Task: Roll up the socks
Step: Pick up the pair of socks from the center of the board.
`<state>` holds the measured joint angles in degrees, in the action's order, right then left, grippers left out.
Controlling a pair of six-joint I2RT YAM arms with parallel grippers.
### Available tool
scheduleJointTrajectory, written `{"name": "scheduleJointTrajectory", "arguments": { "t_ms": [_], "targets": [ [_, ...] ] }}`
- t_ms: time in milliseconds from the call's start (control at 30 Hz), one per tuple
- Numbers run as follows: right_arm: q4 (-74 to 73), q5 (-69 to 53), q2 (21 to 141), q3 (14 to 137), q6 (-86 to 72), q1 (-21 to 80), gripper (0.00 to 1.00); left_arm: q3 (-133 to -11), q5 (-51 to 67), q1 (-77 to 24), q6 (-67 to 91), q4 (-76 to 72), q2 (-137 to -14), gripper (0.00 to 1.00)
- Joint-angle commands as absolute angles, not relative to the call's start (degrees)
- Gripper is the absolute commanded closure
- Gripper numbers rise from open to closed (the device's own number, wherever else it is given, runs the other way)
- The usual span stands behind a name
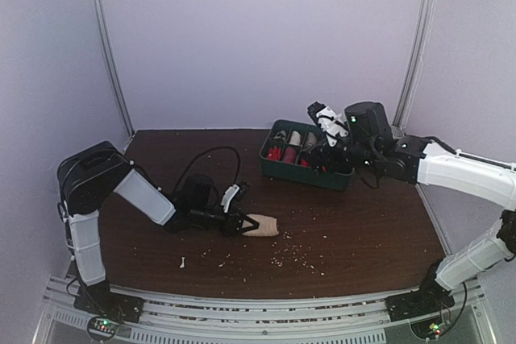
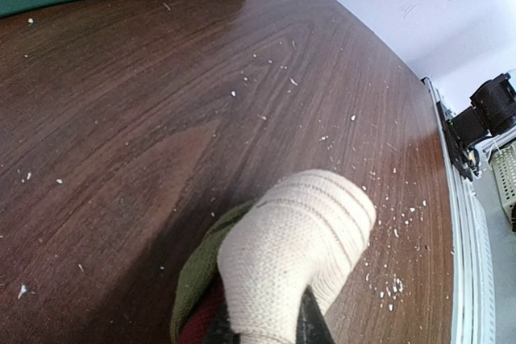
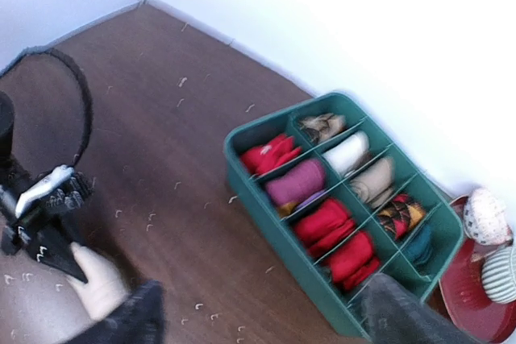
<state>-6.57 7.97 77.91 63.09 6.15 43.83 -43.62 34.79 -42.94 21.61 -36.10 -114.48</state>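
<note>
— While pinching the sock (image 1: 264, 225) by its near end, lying low on the worktop (image 1: 363, 231): speaking of the left hand (image 1: 244, 224)?
— Yes. Pressing in on the beige roll from both sides.
— Pointing which way?
— Running its long axis straight out from that hand, toward the right arm's side; resting near the front middle, well apart from the green box (image 1: 306, 171).
— And the right hand (image 3: 262, 283)?
— Hovering by the box, spread wide, gripping nothing, sitting much farther from the roll.
— Hiding anything?
— Covering a greenish edge and a maroon patch underneath; failing to tell whether belonging to a second sock. Cutting off the left fingers at the frame's bottom.
</note>
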Motion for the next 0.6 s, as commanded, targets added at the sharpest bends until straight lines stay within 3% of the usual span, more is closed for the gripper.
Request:
{"name": "scheduleJointTrajectory", "arguments": {
  "t_ms": [0, 200, 367, 567],
  "targets": [
    [-23.3, -4.5, 88.4, 73.1, 5.3, 43.7, 0.25, -39.3, 27.6, -42.6, 21.9, -8.3, -121.6, 1.00],
    [-26.4, -23.5, 99.0, 76.7, 8.9, 43.6, 0.33, -39.7, 28.6, -42.6, 21.0, -5.6, -122.1, 1.00],
    [-27.2, -30.4, 106.1, 80.1, 10.8, 43.6, 0.23, -40.0, 29.1, -42.3, 20.2, -4.0, -123.0, 1.00],
    [-28.7, -31.5, 112.9, 83.9, 13.4, 43.6, 0.23, -42.3, 29.1, -41.7, 17.9, -0.1, -123.8, 1.00]
  ]
}}
